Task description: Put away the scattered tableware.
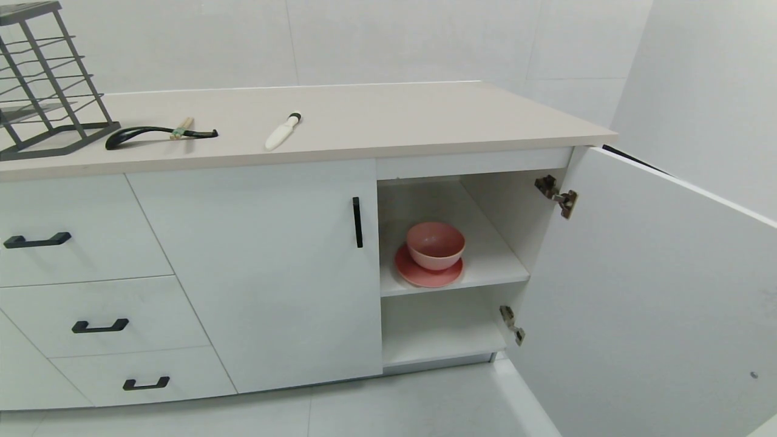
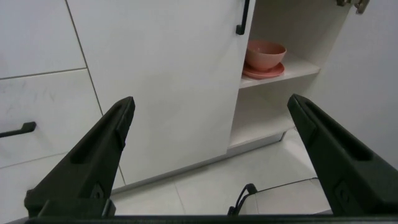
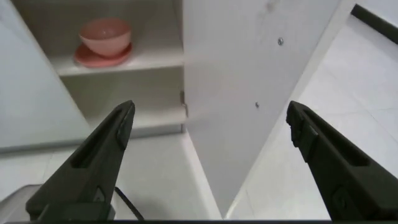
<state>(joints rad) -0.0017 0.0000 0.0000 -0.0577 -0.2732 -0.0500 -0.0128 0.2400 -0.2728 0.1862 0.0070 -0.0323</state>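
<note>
We judge the black spoon [image 1: 145, 128] and white knife [image 1: 281, 132], lying well apart on the worktop [image 1: 388, 115], to be light, stiff and slick, and best pinched mid-handle. The spoon is long and curved; the knife is short with a dark band. The left end effector [image 2: 211, 102] and right end effector [image 3: 209, 107] both gape empty before the cabinet [image 1: 267, 267].

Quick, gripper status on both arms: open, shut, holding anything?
Left gripper: open, holding nothing.
Right gripper: open, holding nothing.
</note>
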